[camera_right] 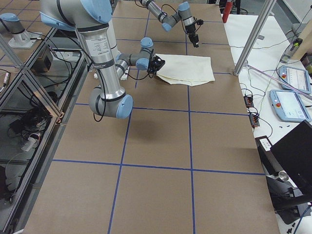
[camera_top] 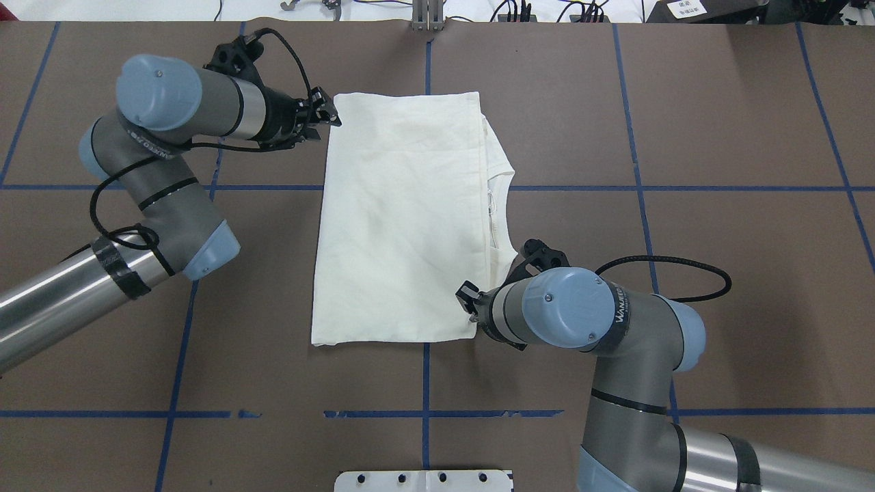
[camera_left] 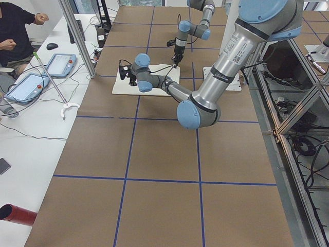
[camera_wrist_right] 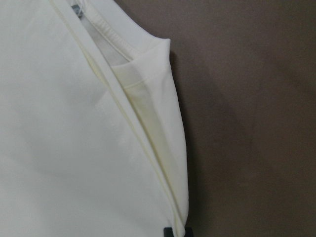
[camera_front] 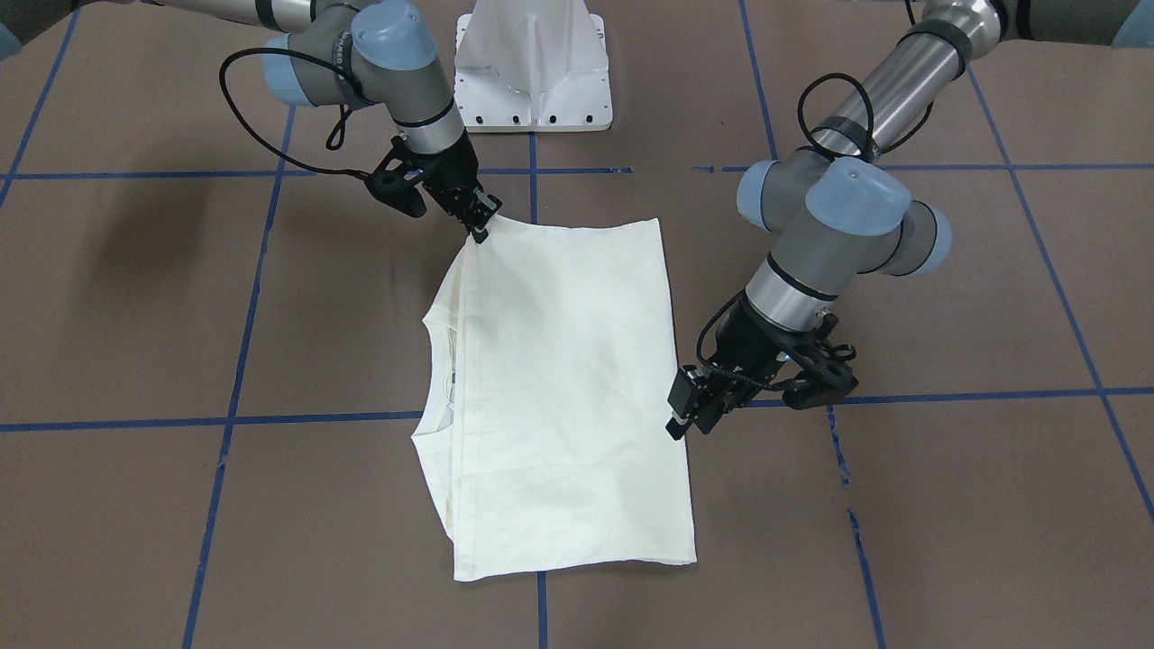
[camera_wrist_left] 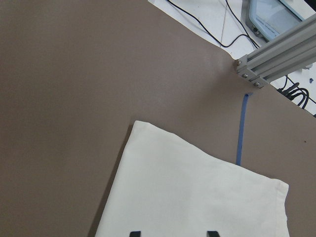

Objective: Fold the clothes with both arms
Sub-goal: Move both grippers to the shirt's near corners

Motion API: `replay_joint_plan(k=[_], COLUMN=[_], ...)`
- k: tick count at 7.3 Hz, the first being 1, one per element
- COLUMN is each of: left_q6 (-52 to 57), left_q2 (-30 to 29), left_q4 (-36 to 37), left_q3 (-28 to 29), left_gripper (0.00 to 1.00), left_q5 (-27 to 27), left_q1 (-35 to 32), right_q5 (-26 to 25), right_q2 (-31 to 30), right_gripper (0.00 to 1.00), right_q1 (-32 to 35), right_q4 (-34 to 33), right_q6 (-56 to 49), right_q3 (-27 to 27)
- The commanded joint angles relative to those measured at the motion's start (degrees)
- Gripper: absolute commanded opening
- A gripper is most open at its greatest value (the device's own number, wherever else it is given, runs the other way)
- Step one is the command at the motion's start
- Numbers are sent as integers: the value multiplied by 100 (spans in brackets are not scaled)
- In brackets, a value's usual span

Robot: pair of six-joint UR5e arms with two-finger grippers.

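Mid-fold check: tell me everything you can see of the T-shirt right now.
The T-shirt is cream, soft-looking cloth, folded into a neat rectangle. It lies flat on the brown table, plain side up, and no print shows. Its neckline band and layered edges peek out along the robot's right side. The right gripper is shut on the near right corner, drawing it into a slight peak. The left gripper is open by the left edge. It does not touch the cloth.

Silver-grey arms (camera_top: 622, 403) with pale blue joint caps (camera_top: 567, 304) and looping black cables (camera_top: 673, 258).
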Motion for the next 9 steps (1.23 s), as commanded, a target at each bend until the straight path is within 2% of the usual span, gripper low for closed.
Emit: replay_joint_plan(k=[1, 2, 3, 4, 6, 9], left_q6=[-558, -725, -1162, -1410, -2060, -2106], left_q2=[814, 1218, 1439, 1589, 1608, 1609], left_q4=[132, 568, 1042, 1560, 1942, 2347], left_q3=[-1120, -1743, -2210, -2554, -2681, -2672], left_gripper=[54, 54, 54, 54, 54, 54], left_q5=[207, 427, 925, 999, 1200, 1299], left_q1=[532, 952, 1487, 1823, 2465, 2635], right_q5=[-3, -3, 5, -3, -3, 5], right_q2=[-149, -149, -158, -158, -158, -158], right_gripper=[0, 0, 0, 0, 0, 0], right_q1=[6, 6, 6, 6, 15, 32], right_q4=[0, 8, 8, 8, 8, 17], right_q6=[8, -1, -1, -1, -18, -27], right_q3=[219, 228, 245, 245, 245, 245])
